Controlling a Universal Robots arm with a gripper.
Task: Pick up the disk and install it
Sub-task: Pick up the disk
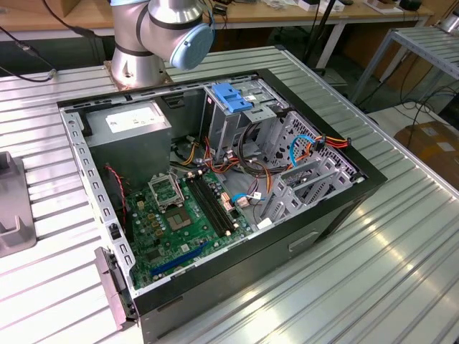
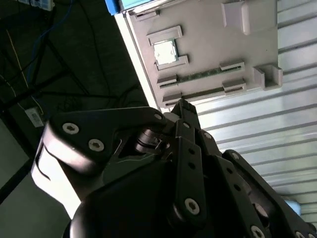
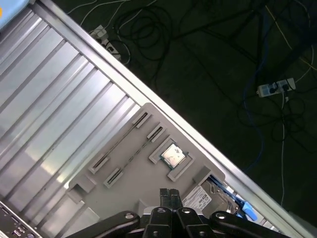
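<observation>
grey-metal disk (image 3: 201, 198) lies on a tray (image 3: 132, 171) near the closed pincer (image 3: 168, 191).

My workbench: one ribbed metal table and what rests on it.

In the exterior view I see the table (image 1: 401, 251), made of long silver slats, with the open computer case (image 1: 237, 276) lying on its side across the middle, its black wall flat on the slats. The arm's base (image 1: 135, 70) stands on a plate just behind the case. A grey fixture (image 1: 13, 208) sits on the slats at the exterior view's left, apart from the case. In both wrist views I see a grey moulded tray (image 3: 131, 171) (image 2: 208, 49) lying flat on the slats, right along the table's edge.
</observation>
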